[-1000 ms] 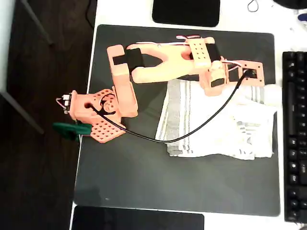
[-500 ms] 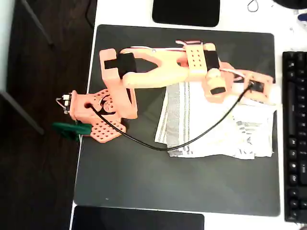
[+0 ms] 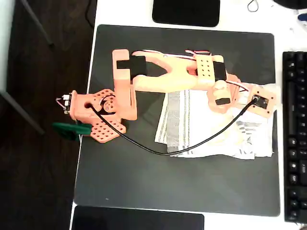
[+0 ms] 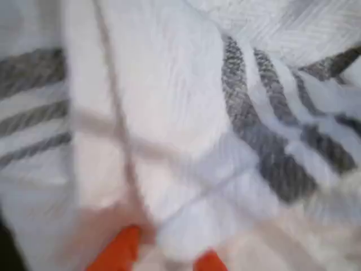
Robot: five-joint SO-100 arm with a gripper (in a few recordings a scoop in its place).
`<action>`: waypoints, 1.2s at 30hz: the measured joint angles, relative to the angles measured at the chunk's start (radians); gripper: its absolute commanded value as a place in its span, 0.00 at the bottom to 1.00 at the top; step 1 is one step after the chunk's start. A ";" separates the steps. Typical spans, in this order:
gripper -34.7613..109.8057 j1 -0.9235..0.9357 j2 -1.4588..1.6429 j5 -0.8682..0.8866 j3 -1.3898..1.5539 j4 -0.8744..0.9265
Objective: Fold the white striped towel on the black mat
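Arm swinging further right since a sec ago, white striped towel [image 3: 211,125] lying rumpled on black mat [image 3: 144,187]; jaws' state: can't tell, fold prob underway

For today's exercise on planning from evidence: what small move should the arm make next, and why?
Probably close the gripper on the cloth. The wrist view shows its orange fingertips right against the white striped towel, and the overhead view puts the gripper above the towel's rumpled right end on the black mat.
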 measured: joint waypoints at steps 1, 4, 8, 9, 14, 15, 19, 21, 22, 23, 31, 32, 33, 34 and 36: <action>0.25 0.009 -0.009 -0.003 -0.011 -0.008; 0.25 0.046 -0.032 -0.012 -0.049 -0.046; 0.25 0.117 -0.055 -0.069 -0.077 -0.104; 0.25 0.135 -0.058 -0.083 -0.083 -0.118; 0.25 0.238 -0.077 -0.144 -0.161 -0.216; 0.26 0.258 -0.080 -0.153 -0.175 -0.252; 0.26 0.322 -0.083 -0.189 -0.186 -0.411; 0.26 0.334 -0.083 -0.196 -0.195 -0.433; 0.26 0.337 -0.081 -0.201 -0.196 -0.433; 0.26 0.339 -0.078 -0.201 -0.196 -0.422; 0.24 0.330 0.173 -0.235 0.002 -0.345; 0.24 0.321 0.221 -0.239 0.055 -0.344; 0.24 0.311 0.270 -0.247 0.107 -0.344; 0.24 0.304 0.316 -0.252 0.163 -0.341; 0.24 0.288 0.408 -0.262 0.272 -0.341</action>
